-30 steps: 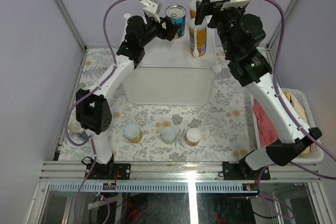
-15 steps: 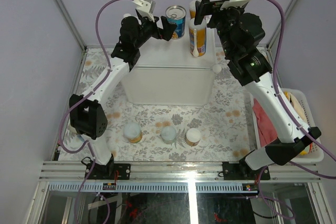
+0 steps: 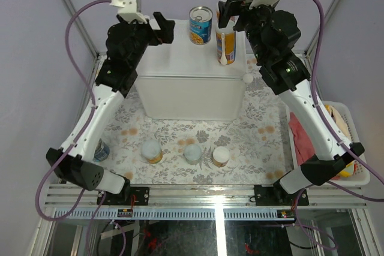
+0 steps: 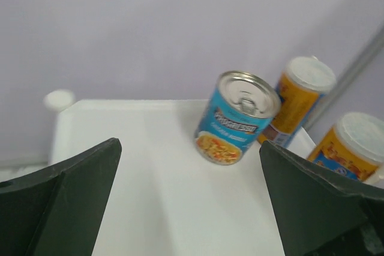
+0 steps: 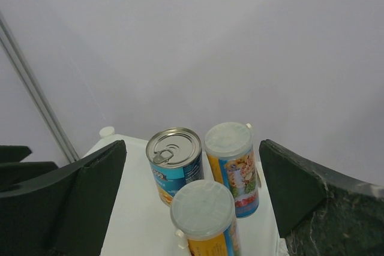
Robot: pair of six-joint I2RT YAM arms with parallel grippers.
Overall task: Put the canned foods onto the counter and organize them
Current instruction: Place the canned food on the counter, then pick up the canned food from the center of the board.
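Observation:
The counter (image 3: 191, 88) is a white cube at the table's back. On its top stand a blue-labelled can (image 3: 201, 25) and a tall yellow can (image 3: 225, 45). A second tall yellow can (image 5: 233, 166) is mostly hidden behind my right gripper in the top view. My left gripper (image 3: 162, 28) is open and empty over the counter's left part, apart from the blue can (image 4: 237, 118). My right gripper (image 3: 231, 9) is open and empty just above the tall cans (image 5: 207, 220). Three short pale-lidded jars (image 3: 152, 151) (image 3: 192, 153) (image 3: 221, 156) stand in a row on the table in front.
Another can (image 3: 102, 150) stands on the table at the near left beside the left arm. A white slatted basket (image 3: 351, 148) with red and yellow cloth sits at the right edge. Round knobs (image 3: 247, 78) mark the counter's corners. A grey wall is close behind.
My left gripper has drawn back to the left, away from the blue can, which stays on the counter. The left arm has swung outward. My right gripper has shifted slightly left.

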